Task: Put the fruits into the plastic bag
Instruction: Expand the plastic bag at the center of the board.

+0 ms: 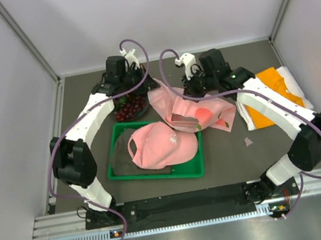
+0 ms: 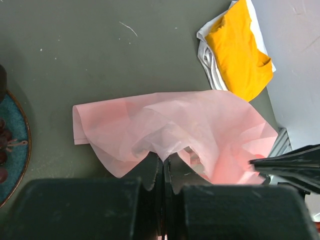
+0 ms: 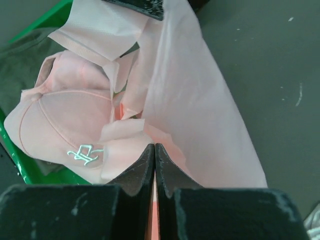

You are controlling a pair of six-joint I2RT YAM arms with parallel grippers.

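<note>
Item 1. Plastic bag (image 1: 196,111): thin pink film with peach prints, held up crumpled by both pincers above the grey surface (image 1: 239,150) at its far middle, just beyond the green tray (image 1: 196,166). One edge hangs over the tray's far corner.

Item 2. Left pincer (image 2: 163,167): jaws pressed together, with a fold of the bag's rim pinched between them.

Item 3. Right pincer (image 3: 154,155): jaws likewise closed narrow, with pink film of the same bag caught between them. The two pincers are placed near each other over the bag.

Item 4. Fruits (image 1: 129,108): dark red grapes and darker round pieces, heaped on a teal plate (image 2: 25,131) left of the bag and partly hidden under the left arm. None are seen inside the bag.

Item 5. Pink cap (image 1: 161,144): laid in the tray over a dark cloth (image 1: 119,157).

Item 6. Orange cloth (image 1: 271,98): folded over white fabric at the far right of the surface, apart from the bag.
</note>
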